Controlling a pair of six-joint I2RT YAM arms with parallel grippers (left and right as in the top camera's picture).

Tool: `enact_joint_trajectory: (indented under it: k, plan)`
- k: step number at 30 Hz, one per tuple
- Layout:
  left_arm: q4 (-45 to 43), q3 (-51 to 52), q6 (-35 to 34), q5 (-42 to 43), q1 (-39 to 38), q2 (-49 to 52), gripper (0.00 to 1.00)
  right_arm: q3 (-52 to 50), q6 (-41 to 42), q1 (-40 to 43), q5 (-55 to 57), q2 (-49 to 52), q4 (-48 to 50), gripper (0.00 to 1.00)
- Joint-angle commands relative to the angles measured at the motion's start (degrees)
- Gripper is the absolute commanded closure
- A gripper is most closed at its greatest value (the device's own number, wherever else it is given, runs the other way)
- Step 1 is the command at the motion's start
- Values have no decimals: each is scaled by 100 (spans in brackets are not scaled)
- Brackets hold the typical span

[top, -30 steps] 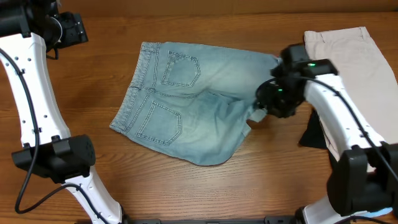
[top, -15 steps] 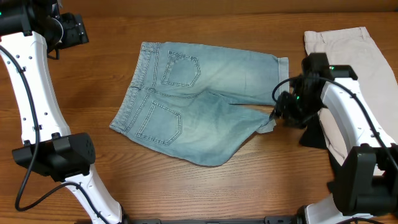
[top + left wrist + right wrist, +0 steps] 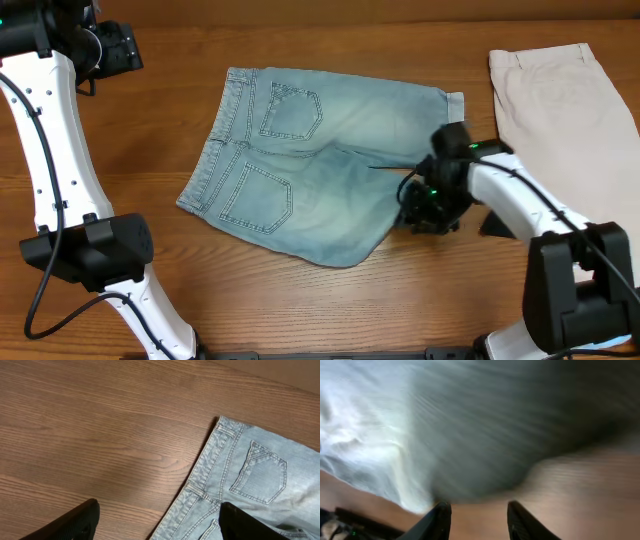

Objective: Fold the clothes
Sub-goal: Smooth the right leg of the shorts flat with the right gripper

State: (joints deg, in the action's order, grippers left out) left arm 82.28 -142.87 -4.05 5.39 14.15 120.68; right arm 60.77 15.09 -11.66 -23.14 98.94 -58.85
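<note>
The light-blue denim shorts lie flat in the middle of the table, back pockets up, waistband to the left. My right gripper is low at the hem of the near leg. In the right wrist view its fingers are apart with bare wood between them and blurred denim just ahead. My left gripper is open and empty at the far left, away from the shorts. The left wrist view shows its fingers wide apart above the waistband and a back pocket.
Beige shorts lie flat at the right edge of the table. A black garment shows beside them, partly under my right arm. Bare wood table lies left of and in front of the denim.
My right gripper swung out to the right, drawing the near leg's hem out, then came back left and lower onto that hem. The left arm has not moved.
</note>
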Motion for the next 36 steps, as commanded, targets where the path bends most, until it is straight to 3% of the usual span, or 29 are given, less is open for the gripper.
enact_joint_trajectory:
  k: [1, 14, 36]
  plan:
    - [0, 28, 109, 17, -37, 55, 22, -87, 470, -212, 85, -125, 450, 60]
    - [4, 28, 109, 20, -37, 55, 21, -85, 306, -258, 271, 275, 1545, 61]
    - [17, 28, 109, 20, -37, 55, 21, -87, 299, -236, 1156, 846, 1679, 57]
